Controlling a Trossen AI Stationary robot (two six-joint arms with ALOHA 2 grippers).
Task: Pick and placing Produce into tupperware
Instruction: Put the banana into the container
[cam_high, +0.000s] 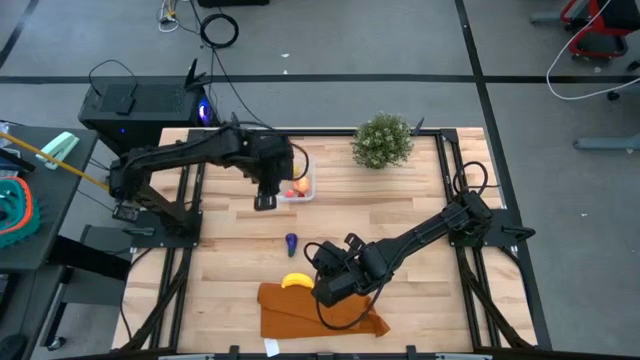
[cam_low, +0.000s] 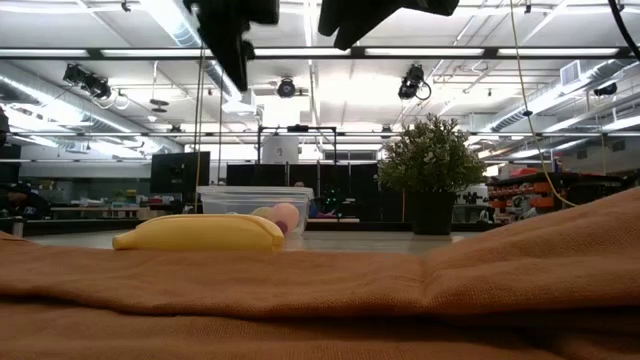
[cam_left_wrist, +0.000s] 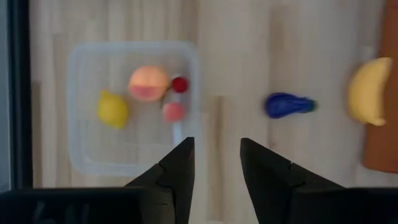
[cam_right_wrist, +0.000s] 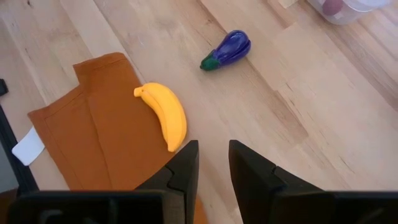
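Left gripper (cam_left_wrist: 216, 163) sits empty, fingers slightly parted, over the container (cam_left_wrist: 81, 158) edge with lemon (cam_left_wrist: 112, 109) inside. Right gripper (cam_right_wrist: 212, 163), also parted and empty, has the banana (cam_right_wrist: 166, 116) just ahead, likely lining up

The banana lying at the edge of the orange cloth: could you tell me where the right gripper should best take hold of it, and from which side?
Probably across the banana's thick middle, coming straight down from above. It lies flat, partly on the cloth, so both long sides are free and the tapered ends offer less to hold. The right gripper hangs open above it.
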